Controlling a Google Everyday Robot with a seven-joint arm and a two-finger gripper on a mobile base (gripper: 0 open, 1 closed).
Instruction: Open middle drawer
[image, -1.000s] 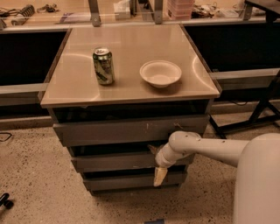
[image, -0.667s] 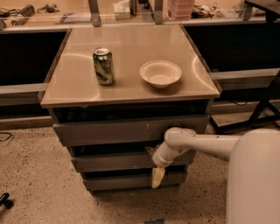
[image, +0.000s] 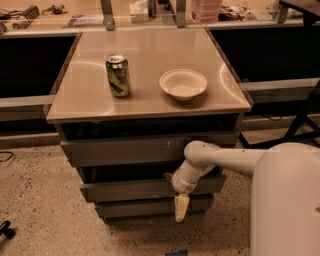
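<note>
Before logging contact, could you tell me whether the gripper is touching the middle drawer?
Cannot tell. In the camera view the gripper overlaps the middle drawer front near its right end; neither contact nor gap shows.

arm (image: 222, 159): off-white, smooth round tube, bulbous joint
body shell (image: 286, 200): large, white, rounded casing
gripper (image: 181, 211): cream-yellow, tapered; hangs just below the middle drawer (image: 125, 191), right of centre

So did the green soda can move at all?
No. The can is exactly where it was, left of the bowl; the end effector is down at the middle drawer front.
</note>
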